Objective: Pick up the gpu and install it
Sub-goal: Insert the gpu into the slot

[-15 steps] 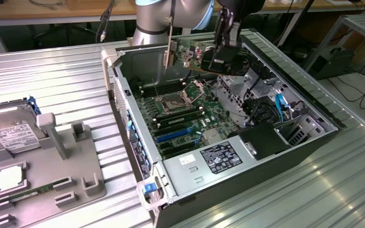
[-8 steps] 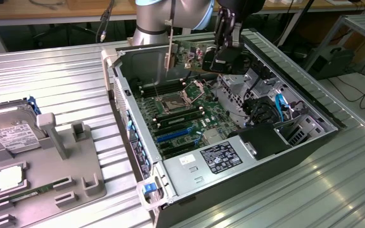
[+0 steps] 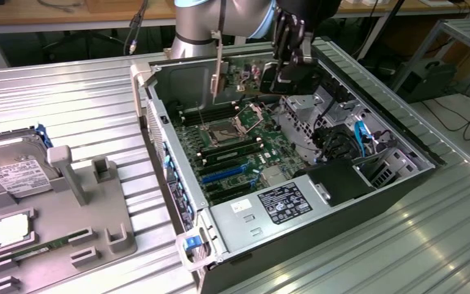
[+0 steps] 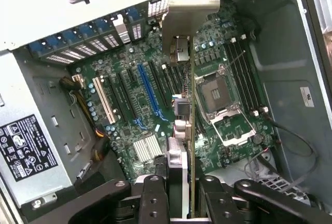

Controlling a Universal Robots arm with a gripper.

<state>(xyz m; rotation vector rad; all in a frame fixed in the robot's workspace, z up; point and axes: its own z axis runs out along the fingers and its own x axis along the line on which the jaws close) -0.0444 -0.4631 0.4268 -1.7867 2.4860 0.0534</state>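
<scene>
The gpu (image 3: 242,75) hangs upright above the open computer case (image 3: 398,138), over the motherboard's far end, its silver end bracket (image 3: 217,68) pointing down. My gripper (image 3: 283,75) is shut on the card's edge. In the wrist view the gpu (image 4: 190,130) appears edge-on between my two black fingers (image 4: 151,199), with the gripper (image 4: 179,195) closed around it. The bracket (image 4: 182,14) sits at the card's far end near the case's rear slot openings. The card hovers above the motherboard (image 4: 129,86), beside the blue expansion slot (image 4: 150,93), not seated in any slot.
A CPU socket (image 4: 217,95) and RAM slots (image 4: 244,76) lie beside the card. A labelled power supply (image 3: 284,202) fills the case's near end. At the exterior view's left, a grey fixture (image 3: 63,223) holds a hard drive (image 3: 10,168), a CPU (image 3: 10,229) and a RAM stick (image 3: 24,252).
</scene>
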